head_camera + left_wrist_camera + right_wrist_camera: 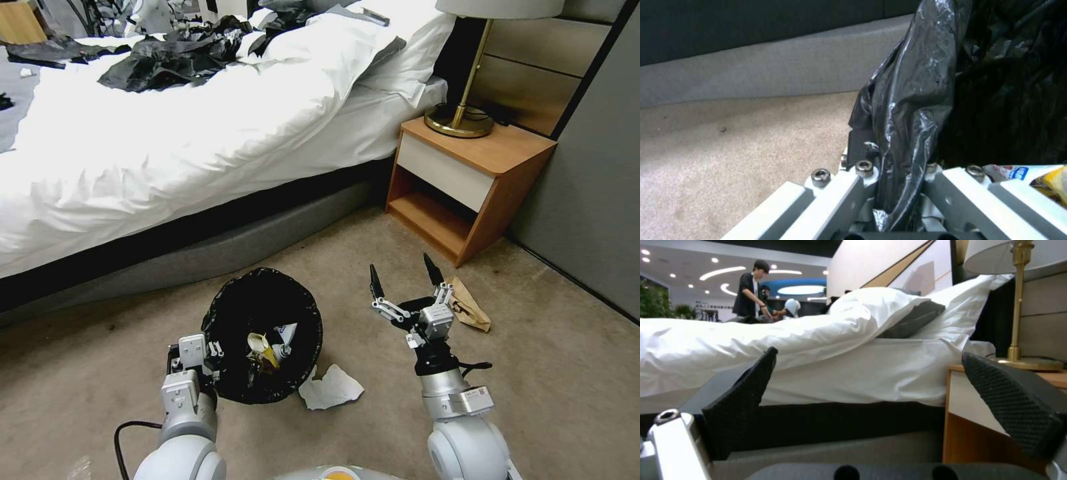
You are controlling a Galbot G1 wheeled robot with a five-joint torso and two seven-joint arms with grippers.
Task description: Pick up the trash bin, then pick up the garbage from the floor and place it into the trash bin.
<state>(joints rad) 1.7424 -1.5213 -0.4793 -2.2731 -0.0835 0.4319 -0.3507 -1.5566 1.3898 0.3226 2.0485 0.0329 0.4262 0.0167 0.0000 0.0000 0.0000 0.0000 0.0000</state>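
Observation:
The trash bin (263,307), lined with a crinkly black bag, is tipped with its mouth facing me in the head view. My left gripper (212,360) is shut on its near-left rim. The left wrist view shows the fingers (840,190) clamped over the bag-covered rim (911,100). Inside the bin lie a yellow wrapper (263,350) and a small white bottle (285,337). Two pieces of garbage lie on the carpet: a white tissue (331,388) just right of the bin and crumpled brown paper (470,307). My right gripper (403,267) is open and empty above the floor, just left of the brown paper.
The bed (167,140) with its grey base (220,257) runs along the far side. A wooden nightstand (467,167) with a brass lamp (460,120) stands at the right, beside a grey wall. A black cable (123,433) loops by my left arm.

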